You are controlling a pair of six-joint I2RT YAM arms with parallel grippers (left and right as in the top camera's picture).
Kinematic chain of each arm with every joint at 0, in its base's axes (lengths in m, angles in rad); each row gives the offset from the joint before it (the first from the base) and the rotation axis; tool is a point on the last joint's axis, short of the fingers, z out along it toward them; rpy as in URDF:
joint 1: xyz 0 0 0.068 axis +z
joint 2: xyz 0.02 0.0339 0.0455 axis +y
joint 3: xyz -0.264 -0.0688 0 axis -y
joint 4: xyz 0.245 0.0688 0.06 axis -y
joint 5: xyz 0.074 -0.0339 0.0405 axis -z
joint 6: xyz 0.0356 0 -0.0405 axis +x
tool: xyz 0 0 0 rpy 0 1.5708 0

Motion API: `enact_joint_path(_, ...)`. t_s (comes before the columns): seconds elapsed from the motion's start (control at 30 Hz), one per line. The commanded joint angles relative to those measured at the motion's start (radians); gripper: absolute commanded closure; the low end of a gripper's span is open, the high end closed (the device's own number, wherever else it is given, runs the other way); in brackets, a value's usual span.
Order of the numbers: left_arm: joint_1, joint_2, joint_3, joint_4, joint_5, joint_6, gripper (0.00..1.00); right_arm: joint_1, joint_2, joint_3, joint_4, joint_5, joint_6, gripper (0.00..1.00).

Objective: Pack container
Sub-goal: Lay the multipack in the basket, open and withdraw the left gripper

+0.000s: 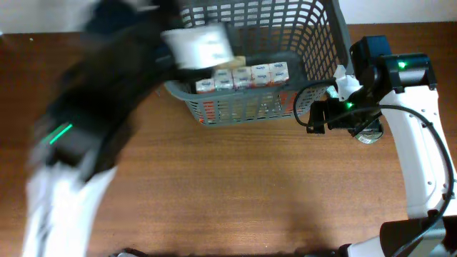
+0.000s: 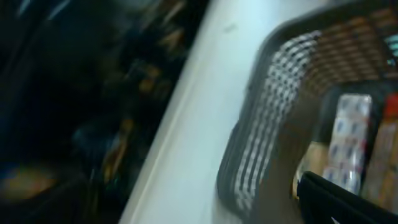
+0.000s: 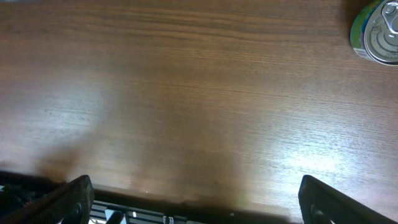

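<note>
Left hand (image 1: 166, 56) blurred, container (image 1: 314, 50) partly hidden

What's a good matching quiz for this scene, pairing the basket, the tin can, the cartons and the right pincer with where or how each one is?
Things:
1. container
2. tin can
3. row of cartons
4. right pincer

States:
A. open above the table
B. lined up inside the container
C. dark grey, lattice-sided
D. standing on the table, outside the container

Pairs: 1-C, 2-D, 3-B, 4-A
</note>
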Motion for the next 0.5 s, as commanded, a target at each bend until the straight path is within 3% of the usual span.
enact_joint_path(0.0, 0.174, -0.105, 0.005, -0.126, -0.022, -0.348, 0.01, 0.001, 0.006, -0.001, 0.001, -0.008, -0.004, 0.01)
enact_joint_path(0.1, 0.324, -0.145, 0.005, -0.264, 0.031, -0.475, 0.01, 0.001, 0.006, -0.001, 0.001, -0.008, -0.004, 0.01)
enact_joint_path(0.33, 0.581, -0.200, -0.001, -0.570, 0.261, -0.496, 0.01, 0.001, 0.006, -0.001, 0.001, -0.008, -0.004, 0.01)
enact_joint_path(0.47, 0.655, -0.241, -0.035, -0.638, 0.230, -0.555, 0.01, 0.001, 0.006, -0.001, 0.001, -0.008, -0.004, 0.01)
